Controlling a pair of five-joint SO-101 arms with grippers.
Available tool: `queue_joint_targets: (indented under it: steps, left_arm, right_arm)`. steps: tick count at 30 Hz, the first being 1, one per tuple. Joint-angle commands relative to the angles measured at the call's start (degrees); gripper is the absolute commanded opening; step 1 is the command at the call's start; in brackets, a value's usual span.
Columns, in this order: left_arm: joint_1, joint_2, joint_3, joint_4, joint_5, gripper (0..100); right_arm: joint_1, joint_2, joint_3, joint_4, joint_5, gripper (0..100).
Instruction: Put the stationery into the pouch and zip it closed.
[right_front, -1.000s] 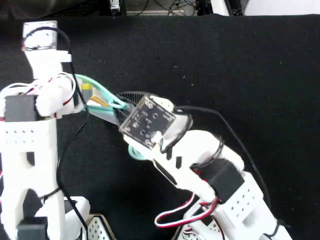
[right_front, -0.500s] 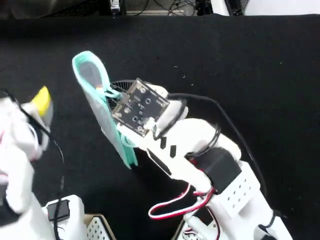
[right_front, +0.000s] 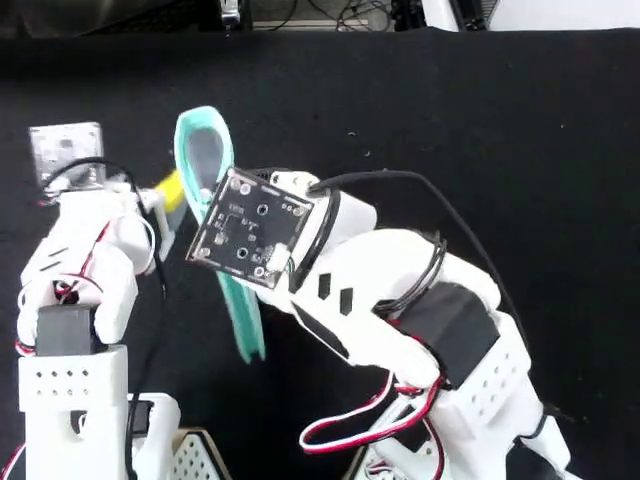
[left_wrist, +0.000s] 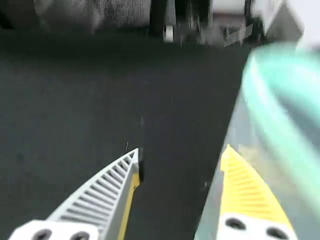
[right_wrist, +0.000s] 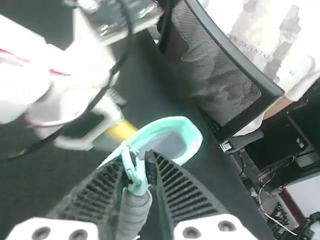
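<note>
The teal pouch (right_front: 210, 160) hangs lifted off the black table, its looped upper end up and its lower end (right_front: 248, 335) trailing toward the front. My right gripper (right_wrist: 141, 162) is shut on the pouch's edge by the teal zipper pull (right_wrist: 134, 175); in the high view its camera board (right_front: 245, 232) covers the fingers. My left gripper (left_wrist: 180, 152) is open with nothing between its fingers. Its yellow finger (right_front: 170, 190) lies close beside the pouch (left_wrist: 285, 105); whether they touch is unclear. The left arm (right_wrist: 75, 100) stands just left of the pouch (right_wrist: 167, 137).
Black cloth covers the table (right_front: 520, 150), with wide free room at the right and back. Both arm bases (right_front: 70, 420) crowd the front edge. An office chair (right_wrist: 220, 85) and cables stand beyond the table.
The right arm held the pouch off the table and barely moved. The left arm swung away to the left, then came back beside the pouch.
</note>
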Motion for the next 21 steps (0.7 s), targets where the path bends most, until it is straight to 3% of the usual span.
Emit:
queue_joint_targets:
  steps: [1,8,13,21]
  left_arm:
    - [-1.5,-1.2,-0.3,-3.8,3.6,26]
    - [-1.2,-9.8,-5.4,14.9,3.0,26]
    - [0.4,-23.1,-9.2,24.4,-2.7,26]
    - [20.3,-37.8,-5.6,28.9,-7.2,32]
  right_arm:
    - [0.4,0.2,-3.9,0.3,2.4,1.2]
    - [2.7,2.0,-4.0,0.2,4.2,1.2]
    - [2.7,4.9,-4.4,-0.4,4.9,1.2]
    - [2.8,5.2,-5.0,-1.1,4.9,1.2]
